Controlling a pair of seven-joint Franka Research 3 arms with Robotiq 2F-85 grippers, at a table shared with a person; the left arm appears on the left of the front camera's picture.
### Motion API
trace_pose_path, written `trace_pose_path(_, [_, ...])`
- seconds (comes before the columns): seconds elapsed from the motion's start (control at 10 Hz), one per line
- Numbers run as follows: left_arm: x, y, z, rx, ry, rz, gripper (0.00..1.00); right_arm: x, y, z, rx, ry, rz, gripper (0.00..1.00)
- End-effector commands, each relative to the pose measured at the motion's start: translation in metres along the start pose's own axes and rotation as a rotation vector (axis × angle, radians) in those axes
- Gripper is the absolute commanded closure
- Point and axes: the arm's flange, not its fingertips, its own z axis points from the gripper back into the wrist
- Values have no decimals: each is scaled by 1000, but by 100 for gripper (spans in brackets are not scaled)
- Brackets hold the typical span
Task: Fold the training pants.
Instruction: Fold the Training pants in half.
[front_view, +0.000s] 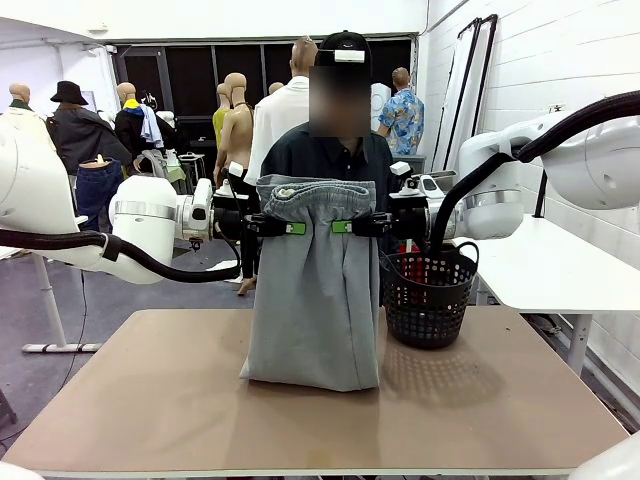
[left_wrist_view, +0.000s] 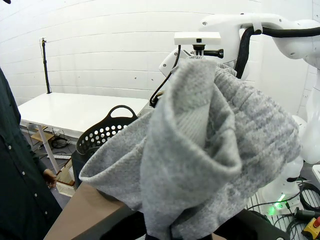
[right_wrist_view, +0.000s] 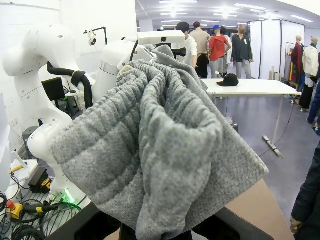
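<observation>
The light grey training pants (front_view: 315, 300) hang lengthwise over the middle of the brown table (front_view: 140, 400), gathered waistband up and the lower end straight and flat at the tabletop. My left gripper (front_view: 292, 228) is shut on the waistband's left part, and my right gripper (front_view: 344, 227) is shut on its right part, the two close together at the same height. In the left wrist view the bunched waistband fabric (left_wrist_view: 215, 150) hides my fingers. The right wrist view likewise has the grey cloth (right_wrist_view: 160, 150) covering its fingers.
A black mesh basket (front_view: 430, 295) stands on the table just right of the pants, seen too as the basket (left_wrist_view: 102, 132) past the cloth. A person (front_view: 335, 150) in a dark shirt stands behind the pants. A white side table (front_view: 560, 265) is at the right.
</observation>
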Motion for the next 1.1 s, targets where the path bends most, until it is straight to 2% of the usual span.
trace_pose_path(0.0, [0,0,0,0,0,0,100,0,0,0,0,0,0,100])
trace_pose_path(0.4, [8,9,18,11,-9,26,100,15,-14,-9,40,-8,-15,100])
trace_pose_path(1.0, [-28,5,29,1,-38,138,100,-13,-15,-21,61,-20,-122,100])
